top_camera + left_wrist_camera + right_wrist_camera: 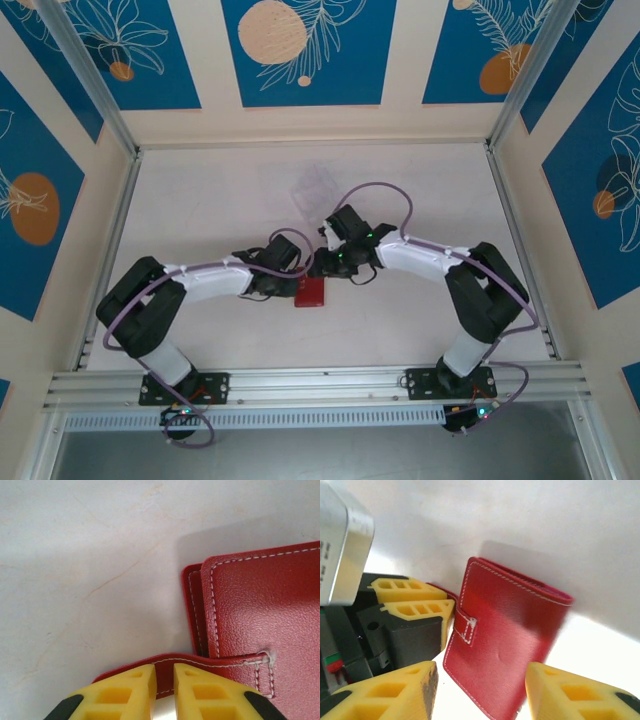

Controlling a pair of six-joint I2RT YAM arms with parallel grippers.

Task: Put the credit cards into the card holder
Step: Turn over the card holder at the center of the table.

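**Left gripper (164,674) nips the card holder (260,610); right gripper (481,672) gapes**

From where I stand, its yellow fingers (125,695) are pressed almost together on a thin flap edge of the red wallet. The wallet lies on the pale table (75,555), midway between both arms. The other pincer's pads are spread wide, with the wallet before the gap.

A pale table (200,200) stands enclosed by blue floral wall panels (305,50).

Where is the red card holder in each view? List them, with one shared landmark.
Top external: card holder just below centre.
Left wrist: card holder on the right side.
Right wrist: card holder at centre.
Landmark: left gripper clamped on its edge.
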